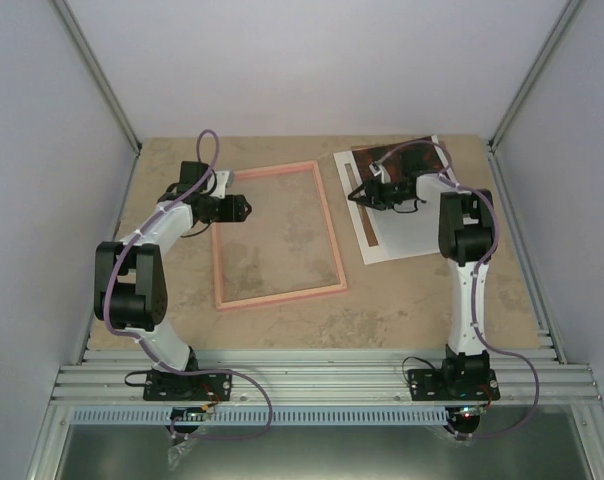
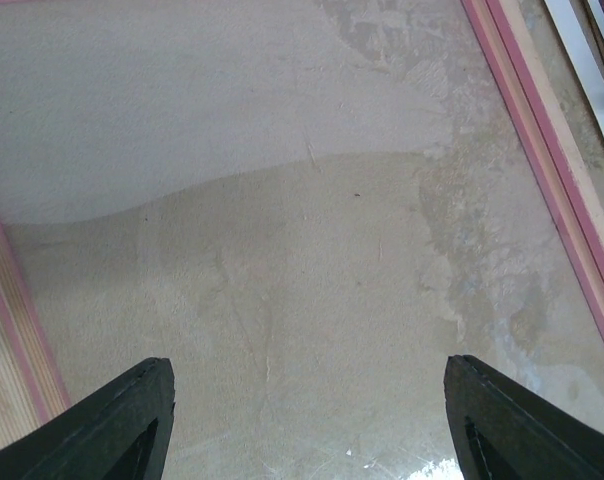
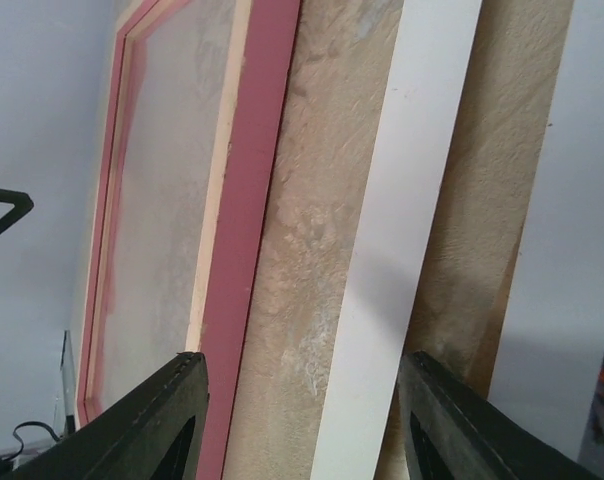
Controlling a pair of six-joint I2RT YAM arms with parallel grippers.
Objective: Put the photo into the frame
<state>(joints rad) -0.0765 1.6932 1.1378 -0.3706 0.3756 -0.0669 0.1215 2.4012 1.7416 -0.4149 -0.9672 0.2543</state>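
Observation:
The pink frame (image 1: 328,228) lies flat in the middle of the table, with bare tabletop showing inside it. The photo (image 1: 414,232) lies to its right, with its dark landscape end toward the back. My left gripper (image 1: 244,209) is open and empty over the frame's left rail. Its wrist view shows the jaws (image 2: 307,420) wide apart above the frame's inside, between its rails (image 2: 542,150). My right gripper (image 1: 358,194) is open and empty above the photo's left edge. Its wrist view (image 3: 302,410) shows the frame's rail (image 3: 252,200) and the photo (image 3: 572,250).
A brown cardboard strip (image 1: 359,208) shows beside the photo's left edge, with a white strip (image 3: 402,250) left of it. Grey walls stand on three sides. Aluminium rails (image 1: 322,382) run along the near edge, by the arm bases.

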